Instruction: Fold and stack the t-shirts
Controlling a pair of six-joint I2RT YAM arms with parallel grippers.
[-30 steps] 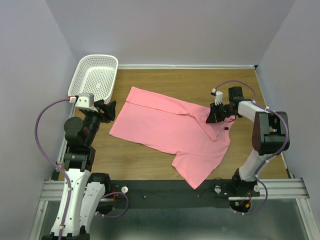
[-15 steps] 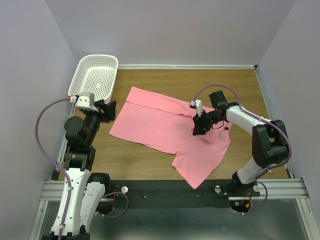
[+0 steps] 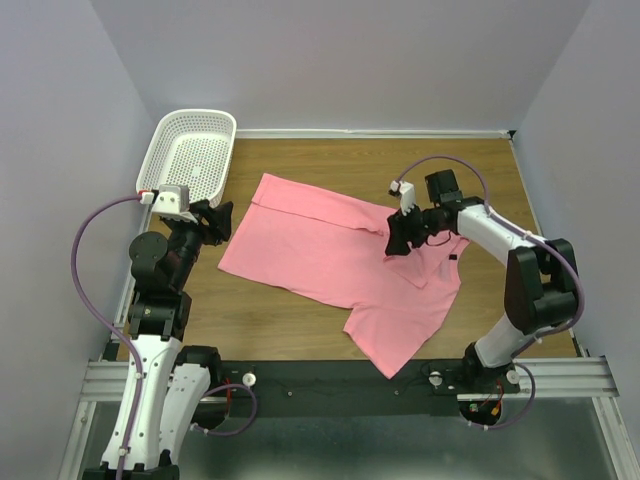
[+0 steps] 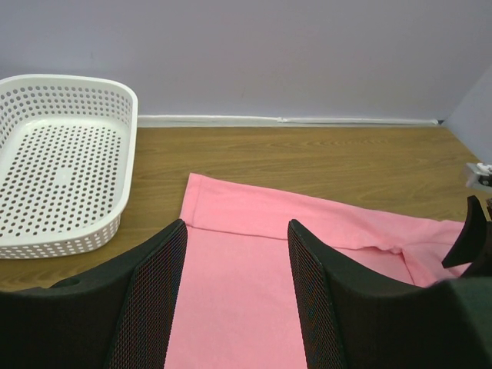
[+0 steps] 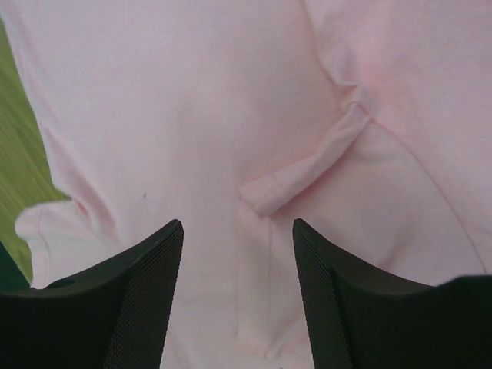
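- Now shows the pink t-shirt spread on the wooden table, to the right of the white basket and nearer the arms, gripped by neither arm.
- Has just let go: right gripper, well to the basket's right, over the shirt's sleeve side, jaws wide and empty after pinching a flap and drawing it inward a second ago.
- Leaves a small rolled crease beneath; probably only the first fold laid.
- Places left gripper on the basket's near side, at the shirt's edge, jaws wide, empty.
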